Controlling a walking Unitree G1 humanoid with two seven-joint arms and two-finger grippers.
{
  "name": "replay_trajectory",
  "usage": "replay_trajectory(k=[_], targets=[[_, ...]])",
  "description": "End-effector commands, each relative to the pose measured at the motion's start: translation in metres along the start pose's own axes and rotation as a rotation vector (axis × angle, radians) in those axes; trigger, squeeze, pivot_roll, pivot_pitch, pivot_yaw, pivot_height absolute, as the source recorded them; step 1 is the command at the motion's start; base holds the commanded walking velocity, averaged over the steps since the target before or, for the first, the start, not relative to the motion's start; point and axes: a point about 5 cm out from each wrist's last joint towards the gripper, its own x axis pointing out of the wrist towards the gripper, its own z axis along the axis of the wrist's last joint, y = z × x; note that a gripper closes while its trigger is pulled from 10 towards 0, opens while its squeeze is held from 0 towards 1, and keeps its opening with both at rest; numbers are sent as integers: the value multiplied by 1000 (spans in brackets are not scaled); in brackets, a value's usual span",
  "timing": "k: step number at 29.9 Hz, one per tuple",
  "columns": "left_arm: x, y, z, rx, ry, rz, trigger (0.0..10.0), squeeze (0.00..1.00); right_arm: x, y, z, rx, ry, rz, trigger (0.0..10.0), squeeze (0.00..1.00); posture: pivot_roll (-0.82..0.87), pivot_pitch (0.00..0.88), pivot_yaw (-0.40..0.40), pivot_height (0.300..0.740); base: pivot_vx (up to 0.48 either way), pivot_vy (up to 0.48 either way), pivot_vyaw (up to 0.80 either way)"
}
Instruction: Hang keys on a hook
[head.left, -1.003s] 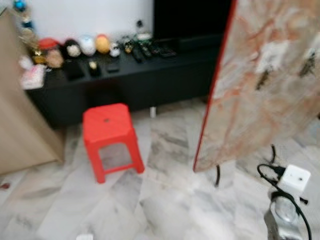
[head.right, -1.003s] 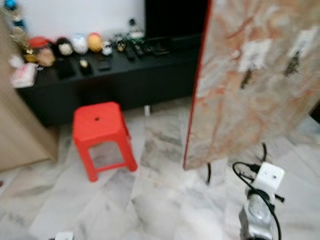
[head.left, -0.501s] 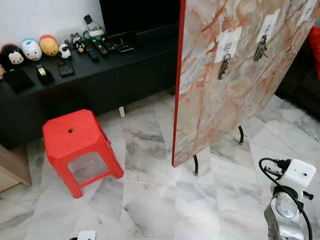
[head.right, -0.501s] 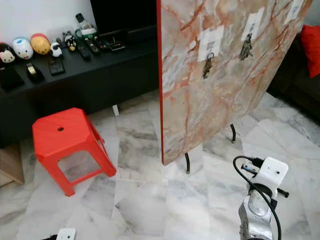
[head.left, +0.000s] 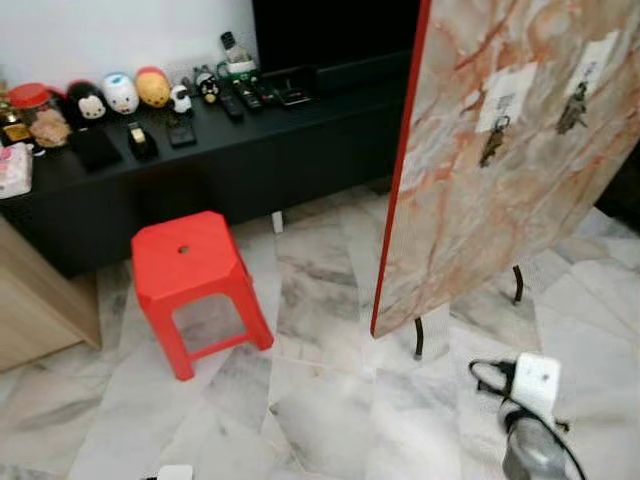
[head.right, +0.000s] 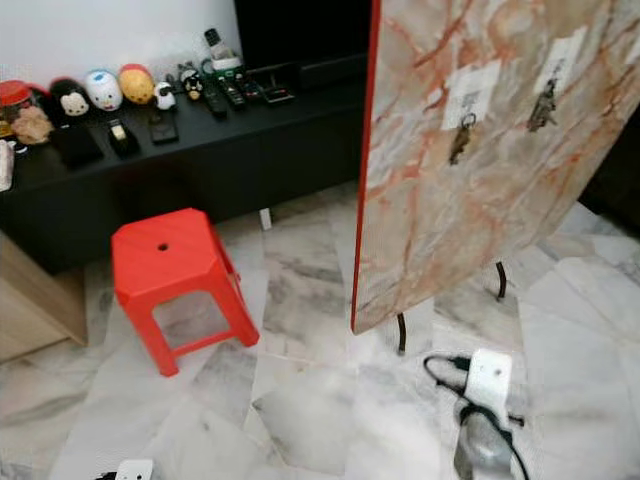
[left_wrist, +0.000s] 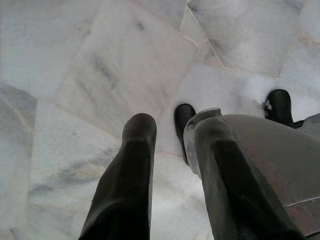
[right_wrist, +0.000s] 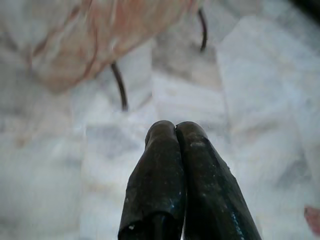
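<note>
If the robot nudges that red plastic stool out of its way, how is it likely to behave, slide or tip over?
The red stool looks like thin moulded plastic with open sides, so probably light. On the polished marble floor it would likely slide easily. Its splayed legs suggest it resists tipping, unless pushed high at the seat.

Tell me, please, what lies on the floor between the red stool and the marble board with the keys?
Bare marble floor, seen in both eye views; nothing stands between the red stool and the board.
</note>
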Motion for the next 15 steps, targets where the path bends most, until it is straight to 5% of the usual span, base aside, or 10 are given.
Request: replay_trajectory(k=[1,15], targets=[[-2,-2,-8,4,34,-3,10000,0,0,1,-4,6,28,19,10000,0,-82,83,-12,740,0,-274,0],[-2,4,-9,-1,40,15,10000,0,-1,9,-1,38,-39,58,10000,0,-87,75,-14,740,0,-374,0]])
